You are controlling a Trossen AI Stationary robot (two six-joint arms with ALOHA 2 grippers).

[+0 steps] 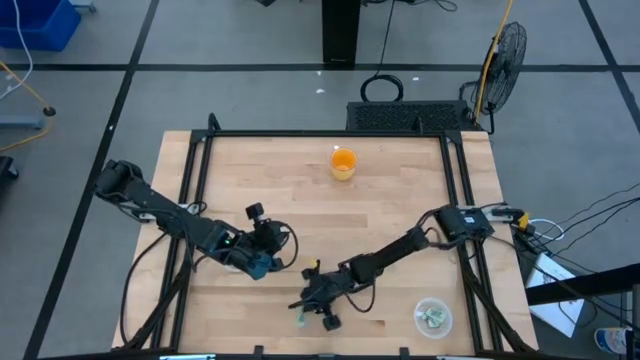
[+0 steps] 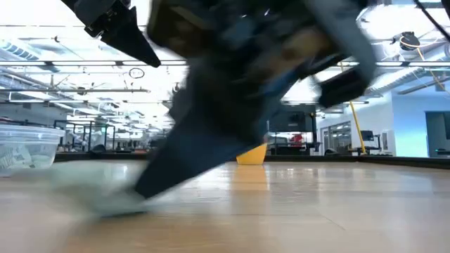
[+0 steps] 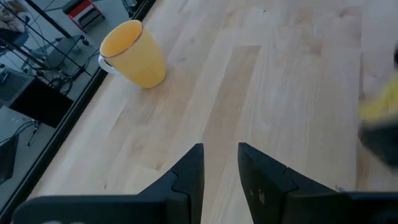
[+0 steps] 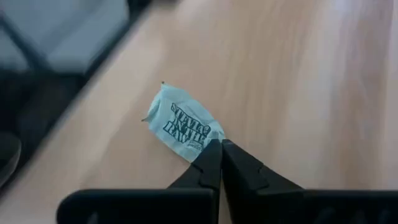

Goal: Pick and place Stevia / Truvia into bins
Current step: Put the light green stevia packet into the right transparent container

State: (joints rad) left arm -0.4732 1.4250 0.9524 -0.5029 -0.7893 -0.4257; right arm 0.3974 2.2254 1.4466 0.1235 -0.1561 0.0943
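Holding: my right gripper [image 4: 217, 152] has pinched shut on one corner of a Stevia packet [image 4: 181, 124]. The two tips look pressed together with the paper edge between them.
Where it is: the packet lies on the table [image 1: 400, 200] near the front edge, at about 6 o'clock from the table's middle. It is just beside my right gripper [image 1: 312, 308].
Step now: I think this is the grab part. The packet is caught but not yet lifted.
Which way it points: in my right wrist view the packet's long side runs from about 10 o'clock to 4 o'clock. The 4 o'clock corner is the one I hold. The printed side faces up.
Next move: I should lift slowly, because a corner pinch may slip. Then I carry it toward 3 o'clock to the clear bin [image 1: 433, 317], which already has packets inside.
Other arm: my left gripper [image 3: 221, 168] waits at about 11 o'clock from the packet, partly open and holding nothing.
Not a bin: the orange cup [image 1: 343, 162] at 12 o'clock.
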